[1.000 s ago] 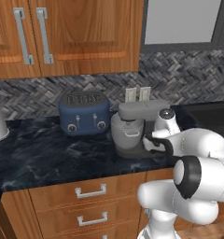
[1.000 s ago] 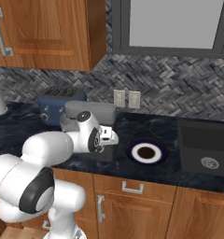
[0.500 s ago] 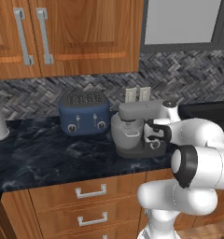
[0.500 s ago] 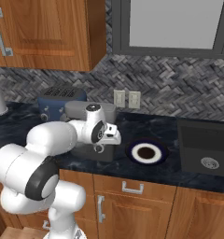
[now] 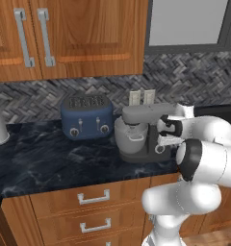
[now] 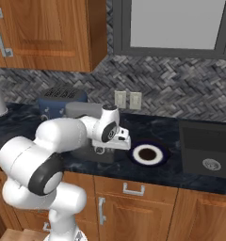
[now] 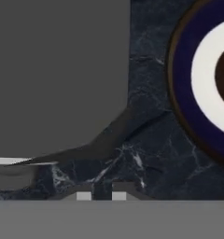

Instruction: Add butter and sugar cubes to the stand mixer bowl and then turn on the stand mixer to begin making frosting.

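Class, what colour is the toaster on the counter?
Navy blue toaster, with small silver knobs; clearest in the left base view.

No legible text, labels, brands or numbers on any surface. Toaster (image 5: 87,116) front carries knobs only; stand mixer (image 5: 145,125) body is plain; markings, if any, too small to resolve.

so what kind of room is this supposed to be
A home kitchen, rendered rather than real. A dark marble-look counter runs under wooden wall cabinets, with a navy toaster and a dark grey stand mixer against a herringbone tile backsplash, and a sink set in the counter.
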### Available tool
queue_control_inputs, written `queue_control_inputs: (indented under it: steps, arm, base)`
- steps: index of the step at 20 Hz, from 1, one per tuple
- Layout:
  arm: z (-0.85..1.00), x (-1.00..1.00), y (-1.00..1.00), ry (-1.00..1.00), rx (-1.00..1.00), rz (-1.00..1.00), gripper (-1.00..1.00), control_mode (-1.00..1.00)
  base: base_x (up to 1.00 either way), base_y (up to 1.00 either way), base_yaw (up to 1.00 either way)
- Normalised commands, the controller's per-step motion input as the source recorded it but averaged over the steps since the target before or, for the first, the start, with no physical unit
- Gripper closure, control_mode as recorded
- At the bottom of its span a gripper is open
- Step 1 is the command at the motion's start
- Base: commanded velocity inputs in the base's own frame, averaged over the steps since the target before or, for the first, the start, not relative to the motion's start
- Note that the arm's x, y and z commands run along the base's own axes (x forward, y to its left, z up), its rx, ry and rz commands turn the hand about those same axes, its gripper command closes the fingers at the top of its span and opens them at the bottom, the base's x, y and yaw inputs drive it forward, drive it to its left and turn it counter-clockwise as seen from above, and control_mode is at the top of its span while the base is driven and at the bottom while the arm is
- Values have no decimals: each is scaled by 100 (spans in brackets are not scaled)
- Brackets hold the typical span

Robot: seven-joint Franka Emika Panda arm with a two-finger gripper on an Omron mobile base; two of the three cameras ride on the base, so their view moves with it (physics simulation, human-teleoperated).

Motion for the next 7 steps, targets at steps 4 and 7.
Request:
queue_control_inputs:
  steps: [4,7]
  arm:
    - [-46,-55,-70,7,10,0,100,-100]
    - [-32,-65,-60,4,12,0,100,-100]
  base:
    - [0,0,0]
    - [0,0,0]
